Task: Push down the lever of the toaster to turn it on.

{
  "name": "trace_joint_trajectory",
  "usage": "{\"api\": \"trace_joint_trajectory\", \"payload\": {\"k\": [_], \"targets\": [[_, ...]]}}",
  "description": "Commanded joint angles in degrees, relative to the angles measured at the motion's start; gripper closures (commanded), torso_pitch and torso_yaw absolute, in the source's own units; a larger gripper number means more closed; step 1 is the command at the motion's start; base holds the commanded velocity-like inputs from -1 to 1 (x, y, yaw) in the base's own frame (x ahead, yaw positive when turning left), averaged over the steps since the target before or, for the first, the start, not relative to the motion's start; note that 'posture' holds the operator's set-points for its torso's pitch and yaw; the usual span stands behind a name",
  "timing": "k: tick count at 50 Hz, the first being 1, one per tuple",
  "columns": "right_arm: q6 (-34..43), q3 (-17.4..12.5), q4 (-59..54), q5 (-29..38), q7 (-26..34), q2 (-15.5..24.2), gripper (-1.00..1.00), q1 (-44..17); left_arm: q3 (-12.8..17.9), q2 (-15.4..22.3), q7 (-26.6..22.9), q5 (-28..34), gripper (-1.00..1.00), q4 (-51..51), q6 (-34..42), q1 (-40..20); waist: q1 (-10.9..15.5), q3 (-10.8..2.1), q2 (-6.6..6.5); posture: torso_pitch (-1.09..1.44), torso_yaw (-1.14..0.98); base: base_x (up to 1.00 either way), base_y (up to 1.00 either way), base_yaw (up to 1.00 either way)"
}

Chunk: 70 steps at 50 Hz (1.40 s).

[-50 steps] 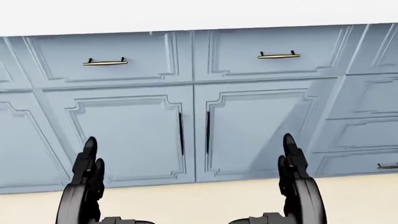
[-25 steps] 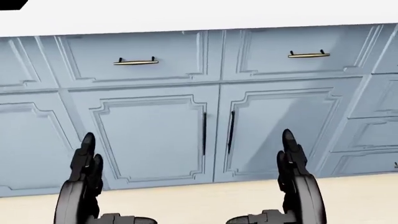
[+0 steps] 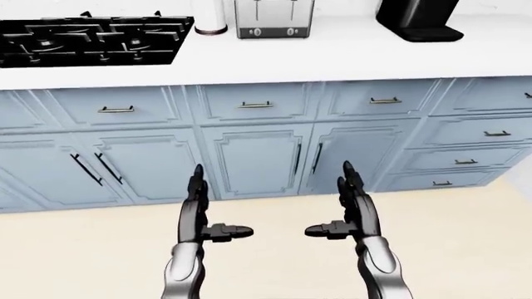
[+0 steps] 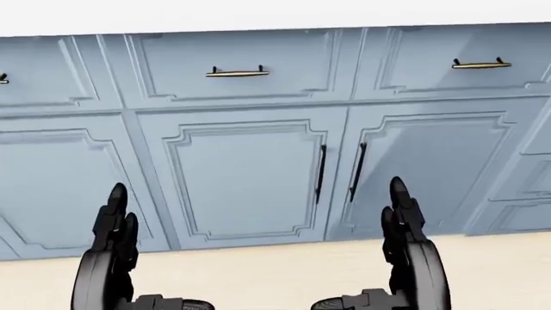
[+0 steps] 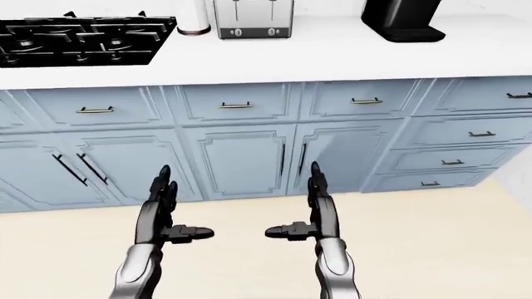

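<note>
A silver toaster (image 3: 274, 18) stands on the white counter (image 3: 332, 56) at the top of the left-eye view, its two slots cut off by the frame edge; its lever is not discernible. My left hand (image 3: 199, 205) and right hand (image 3: 351, 202) are held low over the floor, far below the toaster, both open with fingers straight up and thumbs pointing inward. Neither holds anything. The head view shows only the cabinet doors and both hands, left (image 4: 114, 226) and right (image 4: 402, 223).
A black stove top (image 3: 87, 40) lies on the counter at the left, and a white cylinder (image 3: 210, 18) stands beside the toaster. A black appliance (image 3: 416, 18) sits at the right. Blue cabinet doors and drawers (image 3: 257, 156) run below, above beige floor (image 3: 466, 237).
The whole head view has shifted: the cabinets slide to the right and slightly up, so the camera moves leftward. Both hands keep their open pose.
</note>
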<state>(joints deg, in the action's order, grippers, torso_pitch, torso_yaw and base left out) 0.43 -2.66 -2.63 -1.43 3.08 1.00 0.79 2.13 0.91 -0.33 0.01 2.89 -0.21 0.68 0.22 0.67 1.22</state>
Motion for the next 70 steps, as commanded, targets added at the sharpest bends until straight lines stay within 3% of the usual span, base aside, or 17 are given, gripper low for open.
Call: {"api": "trace_joint_trajectory", "payload": {"k": [1, 4, 6, 11, 13, 19, 20, 22, 26, 32, 41, 46, 49, 59, 60, 63, 70], "targets": [[-1.5, 0.1, 2.8, -0.6, 0.1, 0.2, -1.0, -1.1, 0.1, 0.1, 0.1, 0.0, -1.0, -3.0, -1.3, -0.7, 0.0, -1.04, -0.17, 0.0, 0.0, 0.0, 0.0, 0.0], [-0.9, 0.0, 3.2, -0.9, 0.2, 0.2, -1.0, -1.0, 0.2, 0.1, 0.1, 0.0, -1.0, -2.0, -2.1, -0.9, 1.3, -1.93, -0.9, 0.0, 0.0, 0.0, 0.0, 0.3], [-0.4, 0.3, 4.3, -0.8, 0.2, 0.1, -1.0, -0.5, 0.1, 0.1, 0.1, 0.0, -1.0, -2.5, -1.8, -0.8, 0.8, 0.52, -0.69, 0.0, 0.0, 0.0, 0.0, 1.0], [-2.0, -0.2, 2.6, -0.7, -0.1, 0.3, -1.0, -1.1, 0.1, 0.1, 0.1, -0.1, -1.0, -2.3, -1.9, -0.9, -0.2, 1.77, 0.91, 0.0, 0.0, 0.0, 0.0, 0.73], [-1.1, -0.1, 3.6, -0.5, -0.5, 0.2, -1.0, -0.8, 0.1, 0.1, 0.1, -0.1, -1.0, -2.4, -1.8, -0.9, 0.5, 0.09, -0.07, 0.0, 0.0, 0.0, 0.0, 0.0], [-1.4, -0.3, 2.8, 0.2, -1.2, 0.4, -1.0, -1.1, 0.2, 0.1, 0.0, -0.1, -1.0, -1.9, -2.4, -0.7, 0.3, -0.88, -0.93, 0.0, 0.0, 0.0, 0.0, 0.0], [20.1, -3.1, 12.0, -3.0, -5.1, 4.5, -1.0, -17.0, 4.5, 5.0, 2.6, -5.9, -1.0, -6.6, 19.5, -18.4, 0.2, -0.98, -0.94, 0.0, 0.0, 0.0, 0.0, 0.0], [24.3, -3.5, 14.1, -3.1, -5.5, 4.8, -1.0, -19.5, 5.1, 5.7, 3.1, -6.6, -1.0, -7.7, 23.3, -21.1, 0.0, -2.3, -1.06, 0.0, 0.0, 0.0, 0.0, 0.0], [25.4, -3.2, 14.2, -3.0, -5.4, 4.8, -1.0, -21.1, 5.4, 6.4, 3.2, -7.1, -1.0, -8.5, 25.6, -23.1, -0.4, -0.92, -1.19, 0.0, 0.0, 0.0, 0.0, 0.0], [29.7, -3.2, 15.7, -3.2, -5.4, 5.3, -1.0, -24.7, 6.0, 7.5, 3.5, -8.1, -1.0, -7.6, 27.9, -26.7, -0.3, -2.71, -1.11, 0.0, 0.0, 0.0, 0.0, 0.0], [42.2, -4.8, 21.0, -6.3, -6.6, 7.9, -1.0, -34.3, 7.0, 11.3, 3.7, -11.2, -1.0, -13.3, 43.5, -36.7, -0.2, -1.05, -1.19, 0.0, 0.0, 0.0, 0.0, 0.0], [50.9, -5.7, 26.6, -8.8, -7.0, 9.9, -1.0, -38.6, 6.6, 12.5, 3.8, -11.1, -1.0, -16.0, 48.1, -40.4, -0.1, -0.7, -1.06, 0.0, 0.0, 0.0, 0.0, 0.0], [55.6, -7.0, 28.5, -10.8, -7.8, 10.8, -1.0, -43.3, 8.4, 13.9, 3.7, -11.5, -1.0, -16.2, 49.3, -43.1, 0.0, -0.61, -1.09, 0.0, 0.0, 0.0, 0.0, 0.0], [62.9, -9.7, 35.1, -18.7, -12.1, 13.9, -1.0, -48.9, 12.9, 19.1, 7.7, -19.4, -1.0, -23.3, 58.0, -48.6, -0.1, 0.24, -1.16, 0.0, 0.0, 0.0, 0.0, 0.0], [63.4, -10.2, 35.7, -19.6, -12.6, 14.3, -1.0, -49.4, 13.2, 19.6, 8.1, -20.0, -1.0, -23.3, 58.0, -48.8, -0.1, -0.71, -1.34, 0.0, 0.0, 0.07, 0.0, 0.0], [62.8, -10.1, 35.5, -21.0, -14.3, 14.4, -1.0, -49.6, 13.4, 20.1, 9.5, -22.1, -1.0, -23.8, 58.3, -48.8, 0.0, 0.93, -1.56, 0.0, 0.0, 0.13, 0.0, 0.0], [61.3, -9.3, 35.0, -23.4, -15.7, 15.4, -1.0, -48.8, 13.3, 21.4, 11.3, -24.7, -1.0, -23.7, 57.8, -49.0, 0.0, 1.84, 0.94, 0.0, 0.0, 0.18, 0.0, 0.0]]}}
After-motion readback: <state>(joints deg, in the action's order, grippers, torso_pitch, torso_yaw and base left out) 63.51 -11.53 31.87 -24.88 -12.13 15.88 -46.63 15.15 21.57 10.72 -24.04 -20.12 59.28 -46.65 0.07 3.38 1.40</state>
